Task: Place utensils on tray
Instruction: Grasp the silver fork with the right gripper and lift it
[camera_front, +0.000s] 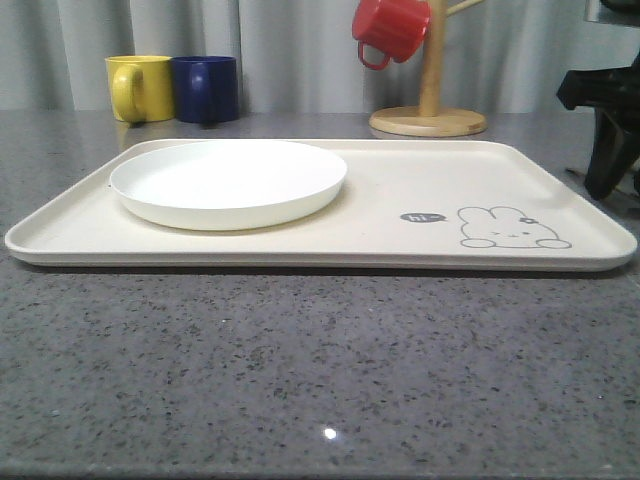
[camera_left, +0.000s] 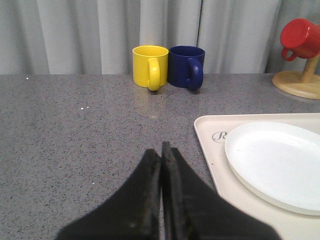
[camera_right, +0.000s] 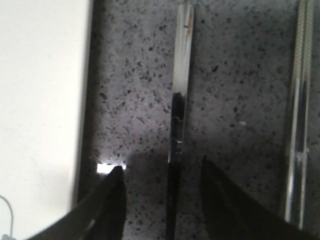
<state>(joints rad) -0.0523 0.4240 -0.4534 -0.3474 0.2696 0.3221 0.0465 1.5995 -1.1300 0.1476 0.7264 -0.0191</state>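
Cream tray (camera_front: 400, 215) lies flat on the grey speckled counter (camera_front: 300, 370), long side facing the camera, low rim all round. White plate (camera_front: 228, 180) sits on its left half; right half is bare apart from the rabbit drawing (camera_front: 510, 228), so that's the open room on the tray. Wide clear strip of counter in front of the tray's near edge.

Behind the tray: yellow mug (camera_front: 138, 88) and blue mug (camera_front: 206, 88), touching, handles toward the camera. Wooden mug tree (camera_front: 430, 95) stands back-right w/ a red mug (camera_front: 390, 30) hung on it.

Left gripper (camera_left: 161, 155): fingers pressed together, nothing betw. them, hanging low over bare counter just left of the tray's left edge, pointing toward the mugs.

Right gripper (camera_right: 160, 172): fingers apart, pointed down at the counter just off the tray's right edge. A slim silver utensil handle (camera_right: 181, 85) runs lengthwise betw. the two fingers, flat on the counter, not clamped; can't tell if fork or spoon. Tray rim is near, alongside one finger, w/ a narrow strip of counter betw. rim & handle. A pair of chopsticks (camera_right: 298, 115) lies parallel, further out from the tray. In the front view the right arm (camera_front: 610, 120) is a dark shape at the tray's far right corner.
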